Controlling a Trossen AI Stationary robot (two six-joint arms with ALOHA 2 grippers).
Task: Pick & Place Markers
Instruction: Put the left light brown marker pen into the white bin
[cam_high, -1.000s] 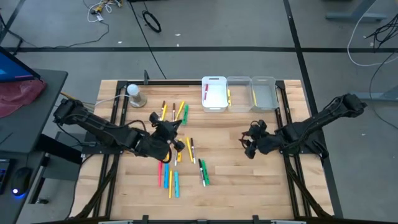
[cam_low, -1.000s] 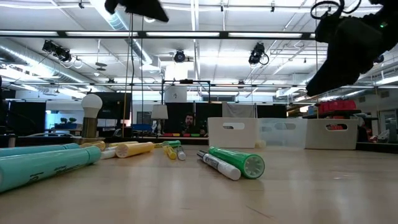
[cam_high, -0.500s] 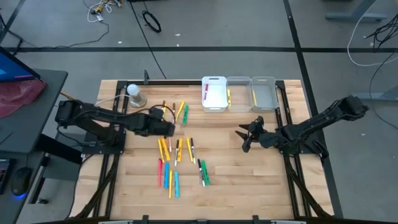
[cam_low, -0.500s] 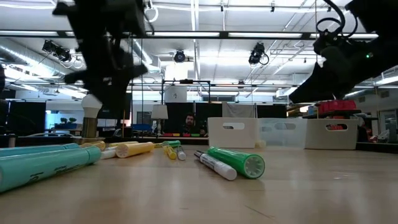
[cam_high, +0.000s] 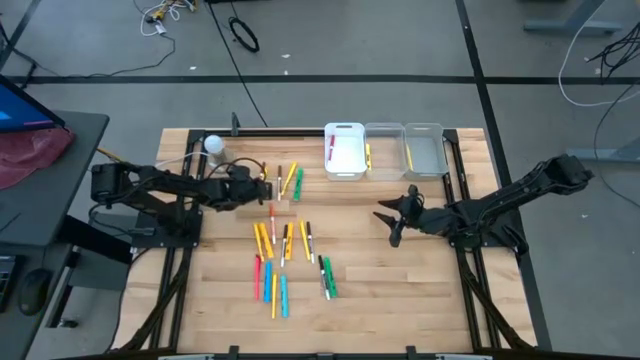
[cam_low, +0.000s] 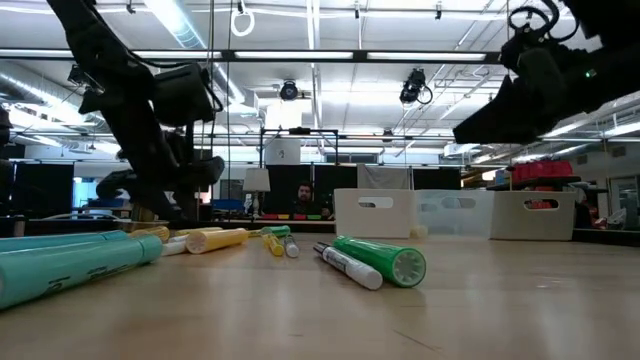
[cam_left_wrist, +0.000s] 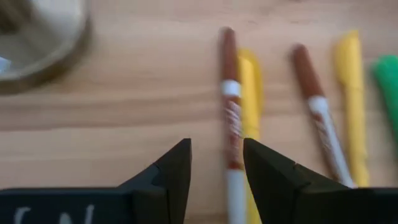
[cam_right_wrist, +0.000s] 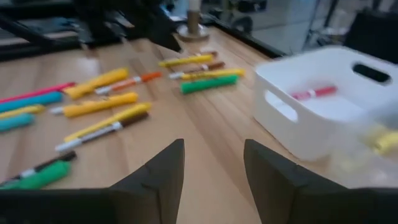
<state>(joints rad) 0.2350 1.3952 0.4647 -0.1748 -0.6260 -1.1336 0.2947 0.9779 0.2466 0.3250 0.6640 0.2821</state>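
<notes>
Vs a second ago: the left gripper (cam_high: 254, 190) has moved from the middle of the marker spread toward the far-left part of the table, now low beside the upper cluster of markers (cam_high: 283, 182). Its fingers (cam_left_wrist: 176, 171) are parted narrowly with nothing between them; bare wood shows in the gap. A brown-and-white marker (cam_left_wrist: 231, 124) lies just beside one fingertip, not gripped. More markers now lie in the centre where the gripper used to cover them.

The right gripper (cam_high: 388, 217) has stretched out flatter, shifted slightly toward the table centre, and hangs above the surface. Its fingers (cam_right_wrist: 163, 168) are apart and empty.

Counts, top view:
- bins: 3 in a row at the far edge. The white bin (cam_high: 344, 152) holds a pink marker (cam_right_wrist: 314, 93). The middle clear bin (cam_high: 385, 151) has a yellow marker against its wall. The right clear bin (cam_high: 424, 151) holds one yellow marker.
- loose markers: roughly 20 on the wood, in three groups: upper cluster by the left gripper, middle group (cam_high: 285, 238), lower group (cam_high: 275, 286) with a green and a black-capped white marker off to the side. Exact per-colour count can't be told.
- one lamp-like round-based object (cam_high: 216, 154) at the far-left corner.
</notes>
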